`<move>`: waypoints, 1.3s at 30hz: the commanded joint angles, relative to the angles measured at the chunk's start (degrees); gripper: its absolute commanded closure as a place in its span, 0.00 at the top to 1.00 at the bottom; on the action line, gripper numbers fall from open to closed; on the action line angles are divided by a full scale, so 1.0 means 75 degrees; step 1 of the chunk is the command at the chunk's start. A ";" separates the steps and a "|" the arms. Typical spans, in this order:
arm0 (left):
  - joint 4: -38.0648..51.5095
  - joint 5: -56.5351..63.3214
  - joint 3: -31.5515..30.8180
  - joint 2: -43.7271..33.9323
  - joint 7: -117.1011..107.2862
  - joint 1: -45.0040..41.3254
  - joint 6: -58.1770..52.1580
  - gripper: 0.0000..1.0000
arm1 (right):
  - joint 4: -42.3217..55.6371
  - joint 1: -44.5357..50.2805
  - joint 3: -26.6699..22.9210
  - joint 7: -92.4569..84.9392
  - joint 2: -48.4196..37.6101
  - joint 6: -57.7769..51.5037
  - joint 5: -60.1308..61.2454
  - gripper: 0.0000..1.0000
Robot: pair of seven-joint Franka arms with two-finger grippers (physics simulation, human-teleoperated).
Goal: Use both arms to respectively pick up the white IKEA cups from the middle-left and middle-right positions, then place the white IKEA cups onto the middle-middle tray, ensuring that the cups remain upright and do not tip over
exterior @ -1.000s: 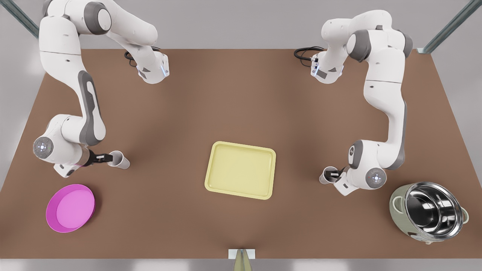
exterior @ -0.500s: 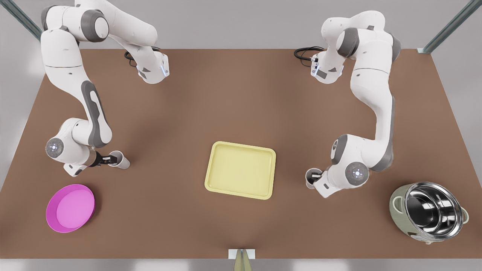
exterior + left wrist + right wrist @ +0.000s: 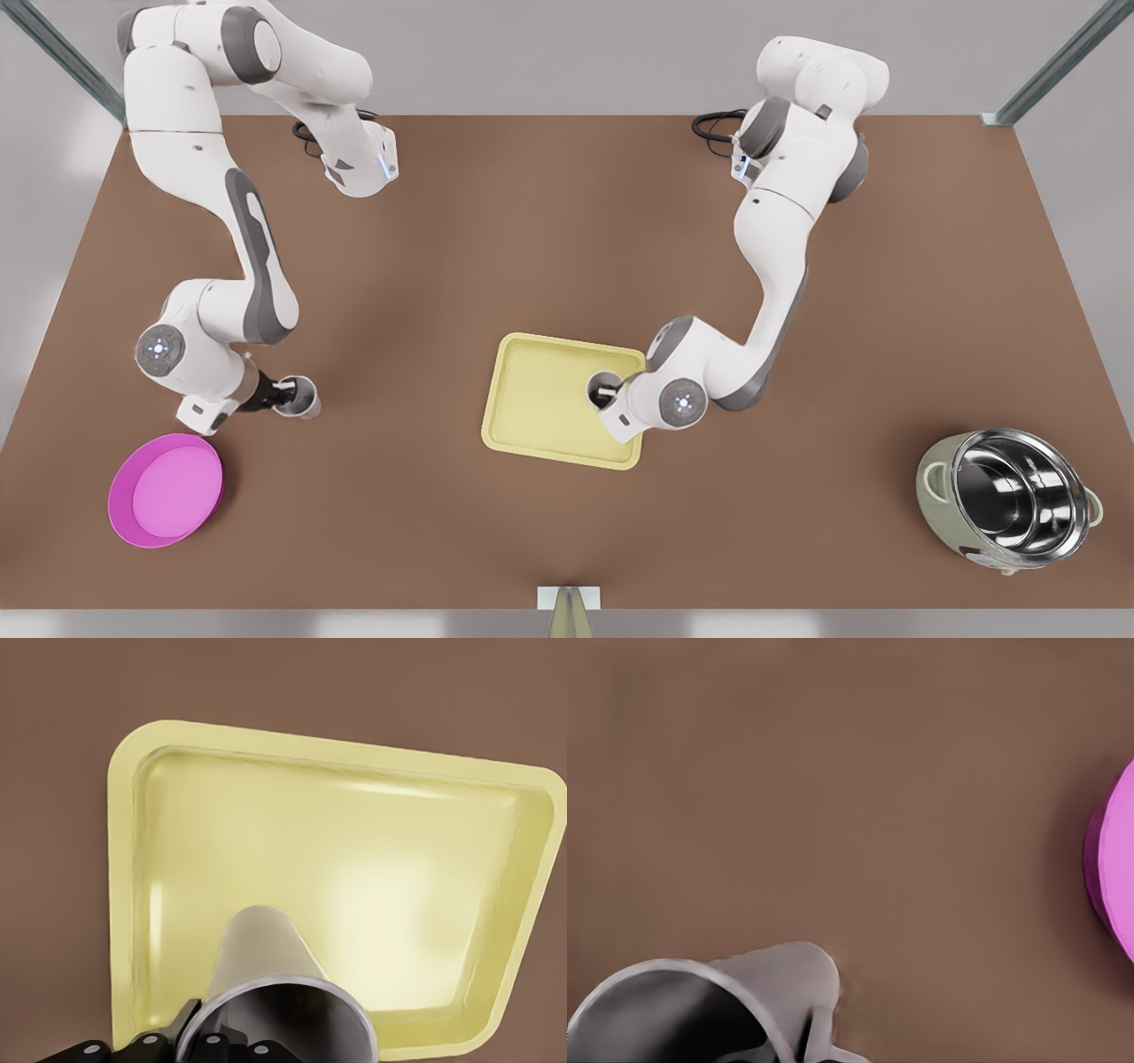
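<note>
Step in hand: the left gripper (image 3: 609, 395) is carrying its cup (image 3: 603, 388) over the tray (image 3: 540, 403), near the tray's edge at the front view's right; the right gripper (image 3: 270, 398) is gripping the second cup (image 3: 298, 397) well in from the table (image 3: 532, 239) edge at the front view's left, just beyond the pink bowl (image 3: 165, 489).
Left jaws: pinching the cup's rim, fingers (image 3: 146, 1048) sitting against the cup (image 3: 275, 992) in the left wrist view, with the tray (image 3: 354, 895) floor below.
Right jaws: closing on the rim of the other cup (image 3: 700, 1005), which is tilting slightly; I cannot tell whether it is clear of the table.
Progress: neither cup is resting on the tray yet, as I judge it.
Next move: lowering the left cup level onto the tray floor before releasing; the right cup is needing to travel to the tray, staying upright.
Bystander: the steel pot (image 3: 1010, 501) is sitting near the corner, well apart.
</note>
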 commanded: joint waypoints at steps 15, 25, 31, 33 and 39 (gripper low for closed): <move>0.0037 0.0455 -0.0004 -0.1964 -0.2044 0.0996 -0.3456 1.00 | 0.0966 0.4615 0.0008 0.8700 0.1386 0.1858 0.0399 0.21; -0.2998 0.1453 0.1895 -0.5810 0.3288 0.1523 -0.3448 1.00 | 0.1001 0.4732 -0.0003 0.8677 0.1797 0.2469 0.0317 1.00; -0.2541 0.0832 0.1813 -0.5657 0.3288 0.1582 -0.3893 1.00 | 0.1001 0.4697 -0.0003 0.8607 0.1773 0.2457 0.0317 1.00; -0.2553 0.0832 0.1813 -0.5622 0.3288 0.1570 -0.3846 1.00 | 0.1001 0.4697 -0.0003 0.8607 0.1773 0.2457 0.0317 1.00; -0.2600 0.0832 0.1813 -0.5634 0.3299 0.1594 -0.3928 1.00 | 0.0920 0.4697 -0.0003 0.8595 0.1598 0.2340 0.0306 1.00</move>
